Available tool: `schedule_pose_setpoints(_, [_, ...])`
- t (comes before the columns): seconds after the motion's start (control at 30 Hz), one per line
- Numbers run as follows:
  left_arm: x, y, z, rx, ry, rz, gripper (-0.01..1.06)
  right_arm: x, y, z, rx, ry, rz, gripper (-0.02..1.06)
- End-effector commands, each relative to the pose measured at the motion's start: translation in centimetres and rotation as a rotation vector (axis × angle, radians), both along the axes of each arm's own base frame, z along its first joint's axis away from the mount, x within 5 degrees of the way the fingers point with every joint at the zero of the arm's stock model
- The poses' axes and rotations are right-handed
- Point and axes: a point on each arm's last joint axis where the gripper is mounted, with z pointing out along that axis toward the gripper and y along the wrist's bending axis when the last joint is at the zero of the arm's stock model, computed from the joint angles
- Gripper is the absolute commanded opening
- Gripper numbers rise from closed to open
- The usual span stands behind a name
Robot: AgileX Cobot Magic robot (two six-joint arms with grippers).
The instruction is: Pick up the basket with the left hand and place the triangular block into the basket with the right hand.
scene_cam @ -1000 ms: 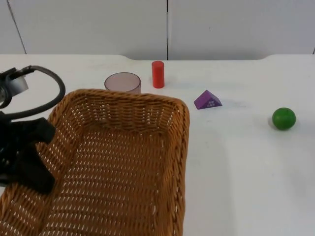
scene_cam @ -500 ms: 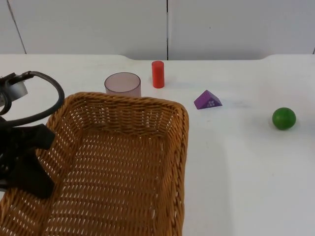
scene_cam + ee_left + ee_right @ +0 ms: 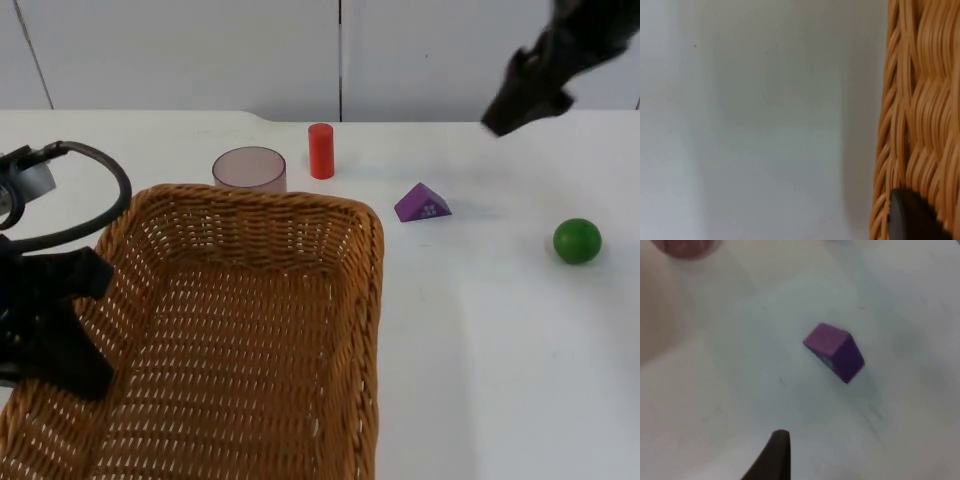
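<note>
White tabletop ending at a grey partition wall. Largest on it, wicker basket at the near left corner — left gripper clamped on its left rim. Behind the basket, toward the far edge, translucent pink cup and upright red cylinder. Green ball near the right edge. Purple triangular block lying mid-tabletop, just right of the basket's far corner. Right gripper raised above the far right — open or closed, cannot tell.

Rough woven wicker basket; smooth matt white table.
</note>
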Motion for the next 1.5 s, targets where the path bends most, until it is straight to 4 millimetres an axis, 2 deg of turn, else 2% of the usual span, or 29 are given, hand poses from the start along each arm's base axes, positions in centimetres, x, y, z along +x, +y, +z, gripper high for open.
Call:
schedule_pose_setpoints(0.0, [-0.2, -0.2, 0.3, -0.031, 0.007, 0.013, 0.0, 1.0, 1.8, -1.1, -0.067, -0.002, 0.067, 0.95])
schedule_pose_setpoints(0.1, [-0.3, -0.2, 0.3, -0.034, 0.013, 0.009, 0.0, 2.3, 3.4, -3.7, -0.143, 0.004, 0.123, 0.94])
schedule_pose_setpoints(0.37, [-0.3, -0.2, 0.3, -0.034, 0.015, 0.009, 0.0, 4.8, 4.1, -8.7, -0.195, 0.023, 0.186, 0.92])
schedule_pose_setpoints(0.4, [-0.3, -0.2, 0.3, -0.034, 0.015, 0.009, 0.0, 4.8, 4.1, -8.7, -0.195, 0.023, 0.186, 0.92])
schedule_pose_setpoints(0.53, [-0.3, -0.2, 0.3, -0.034, 0.015, 0.009, 0.0, 5.6, 4.5, -10.8, -0.201, -0.006, 0.2, 0.92])
schedule_pose_setpoints(0.87, [-0.3, -0.2, 0.3, -0.031, 0.012, 0.01, 0.0, 6.3, 5.4, -12.3, -0.111, -0.068, 0.214, 0.9])
schedule_pose_setpoints(1.27, [-0.3, -0.2, 0.2, -0.028, 0.012, 0.007, 0.0, 5.9, 5.4, -14.5, -0.123, 0.003, 0.231, 0.8])
schedule_pose_setpoints(1.33, [-0.3, -0.2, 0.2, -0.028, 0.012, 0.007, 0.0, 5.8, 5.3, -14.6, -0.124, 0.02, 0.232, 0.74])
schedule_pose_setpoints(1.37, [-0.3, -0.2, 0.2, -0.028, 0.012, 0.007, 0.0, 5.8, 5.3, -14.5, -0.126, 0.02, 0.234, 0.67])
schedule_pose_setpoints(1.4, [-0.3, -0.2, 0.2, -0.028, 0.012, 0.007, 0.0, 5.8, 5.2, -14.4, -0.13, 0.017, 0.236, 0.55])
schedule_pose_setpoints(1.43, [-0.3, -0.2, 0.2, -0.028, 0.012, 0.007, 0.0, 5.8, 5.2, -14.4, -0.13, 0.017, 0.236, 0.55])
schedule_pose_setpoints(1.47, [-0.3, -0.2, 0.2, -0.028, 0.012, 0.007, 0.0, 5.8, 5.2, -14.4, -0.139, 0.015, 0.241, 0.44])
